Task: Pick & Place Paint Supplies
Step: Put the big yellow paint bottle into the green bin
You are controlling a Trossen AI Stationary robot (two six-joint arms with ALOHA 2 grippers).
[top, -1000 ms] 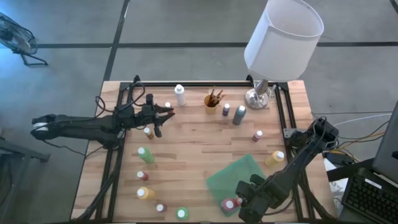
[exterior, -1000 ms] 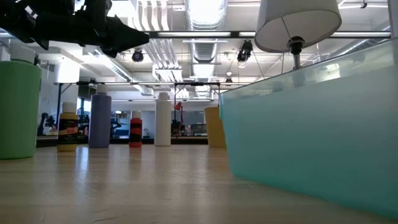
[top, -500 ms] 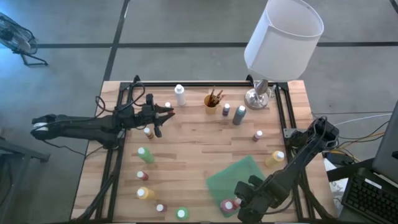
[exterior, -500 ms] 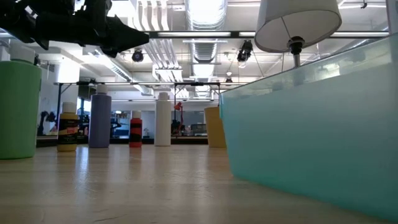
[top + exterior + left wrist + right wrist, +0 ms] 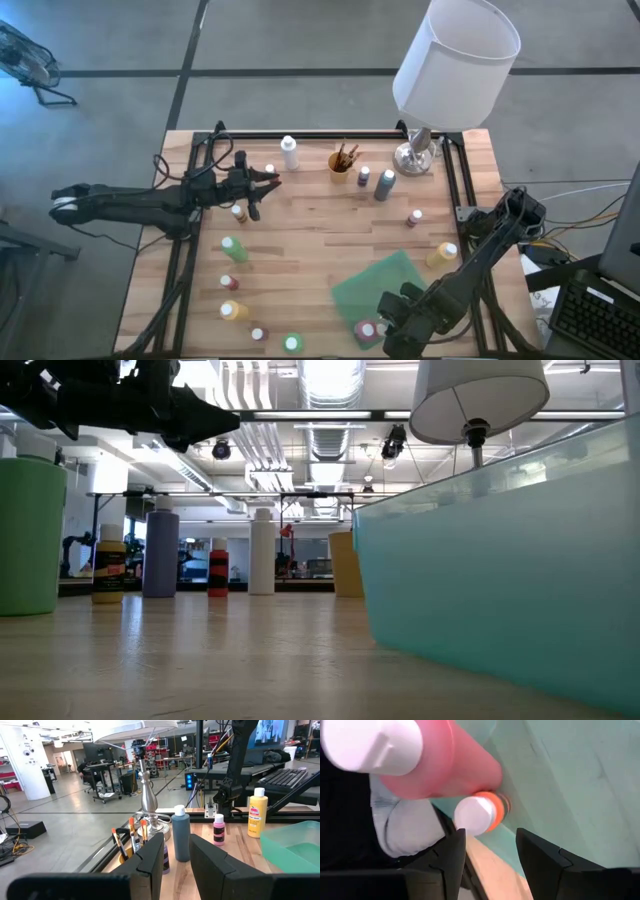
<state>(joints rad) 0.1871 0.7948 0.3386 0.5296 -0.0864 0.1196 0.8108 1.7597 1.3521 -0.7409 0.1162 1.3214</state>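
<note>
A green tray [image 5: 372,280] sits at the table's near right. In it lie a pink white-capped bottle [image 5: 445,765] and a small orange white-capped bottle [image 5: 485,812], side by side on the tray floor. My right gripper [image 5: 490,865] hovers just above them, pointing steeply down, open, with nothing between its fingers; in the high view it covers the tray's near corner [image 5: 388,322]. My left gripper [image 5: 268,182] waits level above the table's far left, fingers a little apart [image 5: 176,862] and empty. Several more paint bottles stand upright on the table.
A cup of brushes [image 5: 342,160], a white bottle [image 5: 290,152], a tall grey-blue bottle, a small purple bottle and a lamp's silver base [image 5: 415,155] stand at the far side. A yellow bottle [image 5: 443,254] stands right of the tray; green [image 5: 233,248] and yellow [image 5: 232,310] bottles stand near left.
In the high view a second small cap that showed beside the pink bottle at my right gripper's tip still shows there. Neither arm has visibly shifted.
</note>
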